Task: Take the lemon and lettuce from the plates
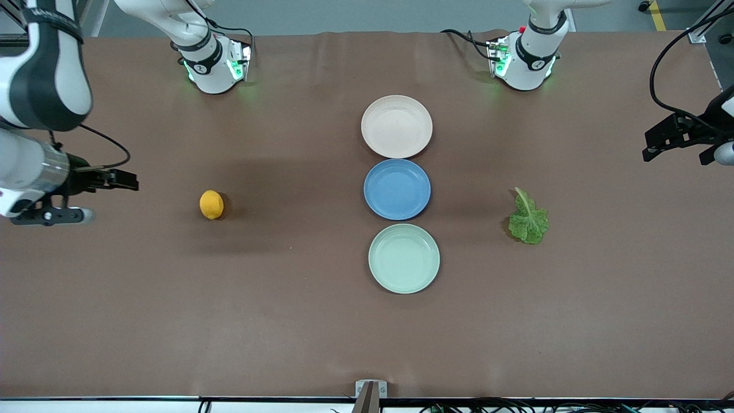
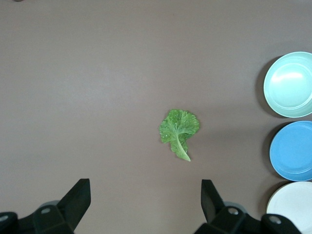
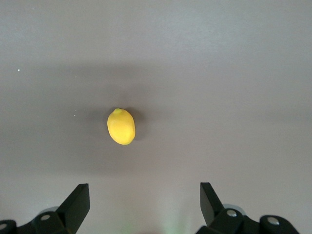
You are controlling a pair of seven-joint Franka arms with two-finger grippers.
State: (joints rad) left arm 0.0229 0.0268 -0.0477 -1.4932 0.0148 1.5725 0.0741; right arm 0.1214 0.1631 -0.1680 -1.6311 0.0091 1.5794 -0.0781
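The lemon [image 1: 211, 205] and the lettuce [image 1: 528, 218] already lie on the bare table [image 1: 287, 315], not on any plate: taking the blue plate [image 1: 397, 189] as clock centre in the front view, the lemon sits toward 9 o'clock and the lettuce toward 3 o'clock, each well apart from the 3 plates. The beige-pink plate [image 1: 397, 126] at 12 and the mint plate [image 1: 404, 258] at 6 hold nothing. I judge the picking done, with only parking left. The right gripper [image 3: 145, 207] hangs high over the lemon's end, the left gripper [image 2: 146, 207] over the lettuce's end, jaws spread wide, holding nothing. Both arms are partly cut off by the front view's edges.
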